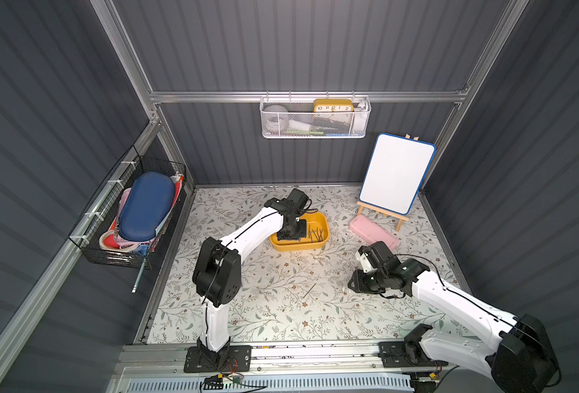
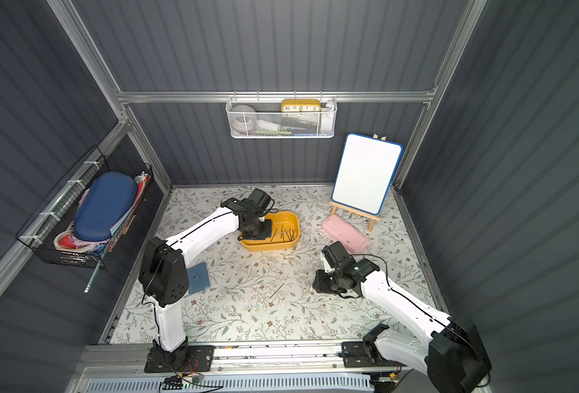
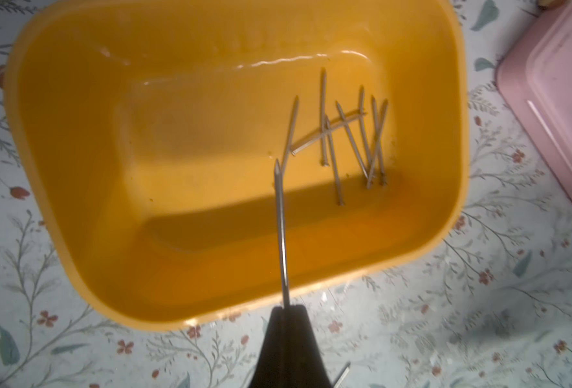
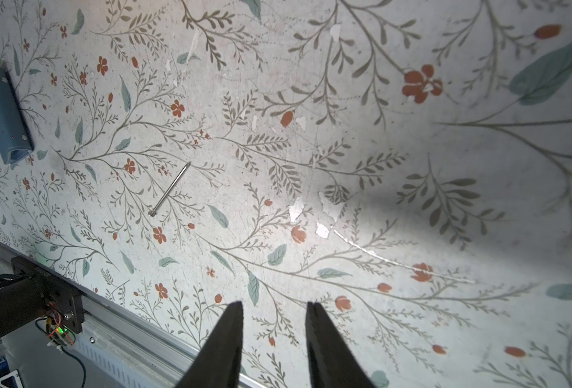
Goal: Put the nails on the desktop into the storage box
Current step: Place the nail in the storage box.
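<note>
My left gripper [image 3: 286,307] is pinching one nail [image 3: 281,231] by its head end, jaws closed tight on the shank, and the point is sticking out over the yellow storage box [image 3: 459,111]. I'm hovering above the box's open middle, and a pile of nails [image 3: 348,137] is lying crossed on its floor toward one end.

As I'm reading it, the step in hand is the drop. To do it well, I'm wanting the whole nail inside the rim before I'm letting go. I'm also wanting the tip tilted down toward bare floor rather than onto the pile, so it isn't bouncing off the others and over the low wall. Opening gently and low should do it.

My right gripper [image 4: 274,304] is hanging empty, jaws parted, above the tabletop [image 4: 362,111]. One loose nail [image 4: 170,189] is lying flat there, well apart from the box. In both top views that loose nail [image 1: 310,290] [image 2: 277,290] is sitting between my two arms, and it's looking like the next pick.
</note>
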Tool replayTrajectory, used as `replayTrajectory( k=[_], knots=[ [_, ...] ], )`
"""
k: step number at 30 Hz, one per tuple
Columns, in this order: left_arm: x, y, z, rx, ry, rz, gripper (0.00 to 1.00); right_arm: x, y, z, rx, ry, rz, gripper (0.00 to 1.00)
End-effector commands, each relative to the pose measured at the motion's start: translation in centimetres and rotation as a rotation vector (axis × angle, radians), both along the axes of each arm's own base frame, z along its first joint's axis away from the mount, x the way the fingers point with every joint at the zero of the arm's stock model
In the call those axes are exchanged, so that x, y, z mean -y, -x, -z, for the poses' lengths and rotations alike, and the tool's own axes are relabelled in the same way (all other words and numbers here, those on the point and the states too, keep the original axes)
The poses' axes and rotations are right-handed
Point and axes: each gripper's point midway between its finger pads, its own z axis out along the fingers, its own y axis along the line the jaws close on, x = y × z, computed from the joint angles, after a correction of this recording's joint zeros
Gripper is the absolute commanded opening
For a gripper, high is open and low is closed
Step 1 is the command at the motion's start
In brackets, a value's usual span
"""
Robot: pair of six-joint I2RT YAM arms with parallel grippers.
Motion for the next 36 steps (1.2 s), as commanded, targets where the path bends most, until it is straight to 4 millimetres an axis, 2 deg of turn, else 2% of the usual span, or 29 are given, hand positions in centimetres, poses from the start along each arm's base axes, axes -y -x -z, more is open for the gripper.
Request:
replayTrajectory(
  k=[1, 5, 8, 14, 17, 19, 23, 26, 27, 29, 30, 31, 33, 36],
  knots=[
    [-0.3, -2.0, 1.4, 0.015, -0.023, 0.034, 0.0, 0.3, 0.4, 0.5, -0.016, 0.008, -0.013, 0.36],
    [-0.7, -3.4, 3.8, 0.005, -0.034, 0.02, 0.0, 0.4, 0.3, 0.7, -0.019, 0.008, -0.006, 0.36],
    [-1.0, -4.3, 5.0, 0.009, -0.037, 0.013, 0.0, 0.4, 0.4, 0.8, -0.02, 0.009, -0.005, 0.36],
    [-0.8, -5.1, 5.7, 0.019, -0.036, 0.019, 0.0, 0.5, 0.4, 0.9, -0.024, 0.007, 0.003, 0.36],
    [-0.9, -5.4, 4.6, 0.045, -0.039, 0.009, 0.24, 0.5, 0.4, 0.8, -0.022, 0.005, 0.006, 0.36],
    [-0.7, -5.4, 3.1, 0.067, -0.024, 0.016, 0.29, 0.4, 0.3, 0.8, -0.018, 0.002, 0.006, 0.36],
    [-0.5, -4.0, -0.4, 0.101, -0.022, 0.033, 0.33, 0.4, 0.2, 0.7, -0.018, 0.001, 0.008, 0.36],
    [0.5, -1.5, -3.4, 0.126, -0.021, 0.064, 0.36, -0.1, 0.6, 0.6, -0.033, -0.028, -0.011, 0.36],
    [1.1, 0.0, -4.2, 0.135, -0.021, 0.088, 0.36, -0.1, 0.6, 0.6, -0.033, -0.025, -0.01, 0.36],
    [2.9, 3.7, -4.8, 0.129, -0.01, 0.158, 0.37, 0.0, 0.6, 0.5, -0.029, -0.02, -0.01, 0.36],
    [4.0, 6.2, -4.6, 0.111, 0.012, 0.208, 0.37, 0.1, 0.6, 0.5, -0.028, -0.018, -0.011, 0.36],
    [5.0, 8.9, -4.0, 0.089, 0.025, 0.26, 0.37, 0.1, 0.6, 0.5, -0.027, -0.015, -0.012, 0.36],
    [5.5, 13.6, -2.4, 0.033, 0.037, 0.322, 0.37, 0.2, 0.5, 0.5, -0.028, -0.016, -0.007, 0.36],
    [3.6, 19.0, 1.5, -0.084, 0.007, 0.335, 0.36, 0.0, 0.3, 0.5, -0.029, -0.023, -0.005, 0.36]
  ],
)
